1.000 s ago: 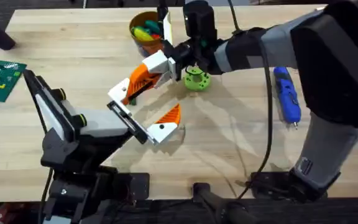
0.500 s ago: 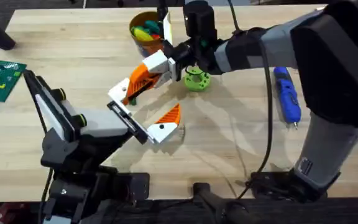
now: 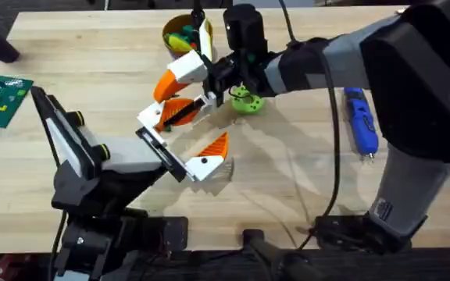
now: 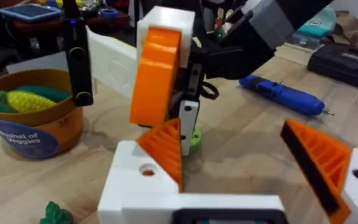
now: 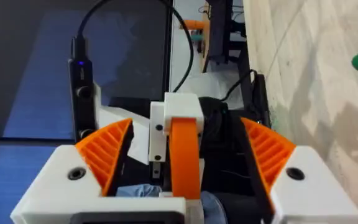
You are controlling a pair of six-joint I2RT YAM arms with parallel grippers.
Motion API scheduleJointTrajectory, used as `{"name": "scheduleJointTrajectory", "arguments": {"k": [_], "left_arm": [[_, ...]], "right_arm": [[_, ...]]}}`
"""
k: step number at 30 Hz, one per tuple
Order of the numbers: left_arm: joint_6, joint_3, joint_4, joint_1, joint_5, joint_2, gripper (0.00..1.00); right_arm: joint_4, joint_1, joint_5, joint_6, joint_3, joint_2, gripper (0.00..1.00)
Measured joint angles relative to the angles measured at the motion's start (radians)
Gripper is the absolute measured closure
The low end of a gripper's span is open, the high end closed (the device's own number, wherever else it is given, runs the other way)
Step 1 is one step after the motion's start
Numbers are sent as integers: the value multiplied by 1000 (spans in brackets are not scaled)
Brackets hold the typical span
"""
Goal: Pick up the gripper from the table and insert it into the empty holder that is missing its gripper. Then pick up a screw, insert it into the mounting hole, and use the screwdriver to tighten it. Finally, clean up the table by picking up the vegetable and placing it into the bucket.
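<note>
The right gripper [image 3: 187, 92] is wide open, with the orange gripper wedge [image 4: 165, 146] just beneath it, lying lengthwise along the holder [image 4: 135, 186]. The left gripper [image 3: 176, 140] is spread wide and holds nothing.

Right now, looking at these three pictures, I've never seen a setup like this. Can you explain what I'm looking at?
These are two robot arms at a wooden table. One picture looks down from above. The other two come from small cameras on each arm's wrist. The left gripper is open. One of its white tips, the holder, has an orange wedge resting on it. I can't tell if it is fully seated. The right gripper hovers just above it, open. Also on the table are a blue screwdriver, a bucket of toy vegetables, and a green disc.
</note>
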Motion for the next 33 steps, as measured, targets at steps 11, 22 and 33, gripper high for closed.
{"name": "scheduleJointTrajectory", "arguments": {"k": [11, 22, 33], "left_arm": [[0, 0, 0, 0, 0, 0, 14], [0, 0, 0, 0, 0, 0, 14], [0, 0, 0, 0, 0, 0, 14]], "right_arm": [[-526, -51, 83, -272, 13, -131, 7], [-756, -172, 196, -633, 13, -370, 6], [-1001, -214, 354, -858, 15, -408, 8]]}}
